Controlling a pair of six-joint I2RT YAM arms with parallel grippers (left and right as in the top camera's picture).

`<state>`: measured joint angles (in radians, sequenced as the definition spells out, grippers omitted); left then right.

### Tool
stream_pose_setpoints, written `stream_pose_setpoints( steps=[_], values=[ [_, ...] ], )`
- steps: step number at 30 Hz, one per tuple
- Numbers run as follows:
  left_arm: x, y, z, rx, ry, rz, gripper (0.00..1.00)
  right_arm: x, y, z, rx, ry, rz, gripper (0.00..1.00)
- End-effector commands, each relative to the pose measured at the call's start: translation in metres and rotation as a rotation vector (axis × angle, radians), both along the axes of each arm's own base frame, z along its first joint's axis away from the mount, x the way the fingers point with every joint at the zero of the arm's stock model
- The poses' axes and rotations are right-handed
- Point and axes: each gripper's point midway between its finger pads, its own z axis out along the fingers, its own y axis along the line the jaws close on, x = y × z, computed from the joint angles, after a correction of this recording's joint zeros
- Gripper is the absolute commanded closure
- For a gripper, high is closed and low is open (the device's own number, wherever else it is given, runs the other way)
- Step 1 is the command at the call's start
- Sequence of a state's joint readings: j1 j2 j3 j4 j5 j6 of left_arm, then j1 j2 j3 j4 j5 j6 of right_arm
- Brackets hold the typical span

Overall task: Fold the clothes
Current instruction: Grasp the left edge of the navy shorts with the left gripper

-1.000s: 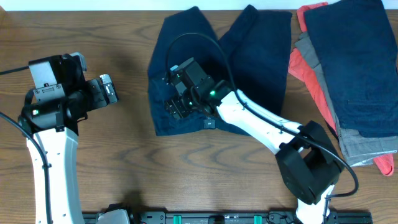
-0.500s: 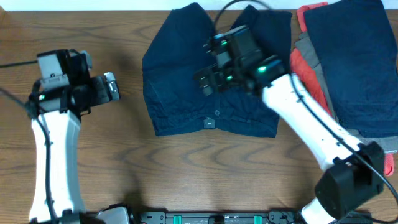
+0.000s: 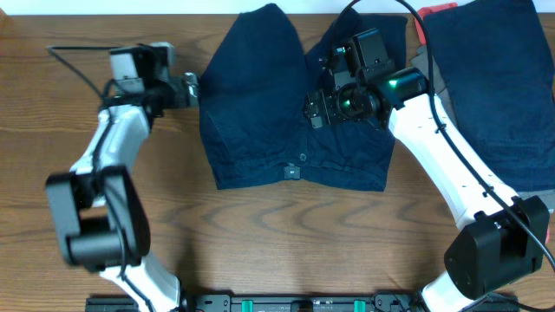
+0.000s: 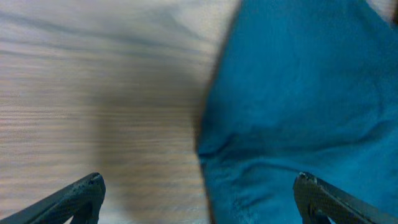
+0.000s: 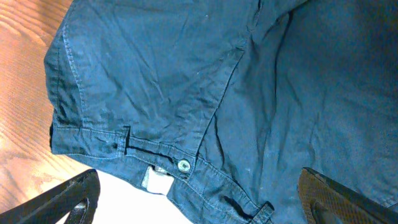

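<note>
Dark blue shorts (image 3: 295,104) lie spread flat on the wood counter (image 3: 260,234), centre-back, waistband toward the near edge w/ button (image 3: 301,157) and a small pale label (image 3: 292,172) showing, both legs pointing to the far edge. Left arm (image 3: 108,156) reaches across from the left side; left jaws sit just beside the shorts' left edge, up near the far corner. Left wrist view is blurry, but both fingertips (image 4: 84,190) show far apart at the bottom corners, so left jaws are wide open w/ nothing between them; below them, bare wood on one side and the blue cloth edge on the other. Can't tell if they touch the cloth. Right arm (image 3: 442,165) comes in from the right; right jaws hover over the middle of the shorts, approx. at the crotch seam. In the right wrist view the fingertips (image 5: 74,199) are also spread wide, gripping nothing, looking down on the waistband, button and a belt loop. At the far right, a pile of other clothes (image 3: 494,95): dark blue piece on top, grey and red ones under it.
</note>
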<state>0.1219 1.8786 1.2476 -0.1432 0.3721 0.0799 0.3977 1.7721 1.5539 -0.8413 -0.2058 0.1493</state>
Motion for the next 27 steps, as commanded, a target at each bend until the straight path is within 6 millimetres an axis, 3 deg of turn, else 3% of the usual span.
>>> stream_pose_setpoints(
  steps=[1, 8, 16, 25, 27],
  values=[
    [0.012, -0.020, -0.013, -0.021, -0.007, -0.065, 0.02, 0.002, -0.003, 0.002, -0.008, -0.007, -0.002, 0.01],
    [0.023, -0.027, -0.031, -0.018, -0.025, -0.080, 0.02, 0.002, -0.005, 0.001, -0.020, -0.006, -0.007, 0.01],
    [0.027, -0.030, -0.067, -0.020, 0.003, -0.087, 0.02, 0.004, -0.005, 0.001, -0.023, -0.015, -0.010, 0.01],
    [0.042, -0.040, -0.059, -0.010, -0.076, -0.108, 0.02, 0.007, -0.008, 0.002, -0.036, -0.027, -0.020, 0.01],
    [0.046, -0.046, -0.062, -0.009, -0.094, -0.119, 0.06, 0.007, -0.008, 0.002, -0.036, -0.027, -0.020, 0.01]
  ],
)
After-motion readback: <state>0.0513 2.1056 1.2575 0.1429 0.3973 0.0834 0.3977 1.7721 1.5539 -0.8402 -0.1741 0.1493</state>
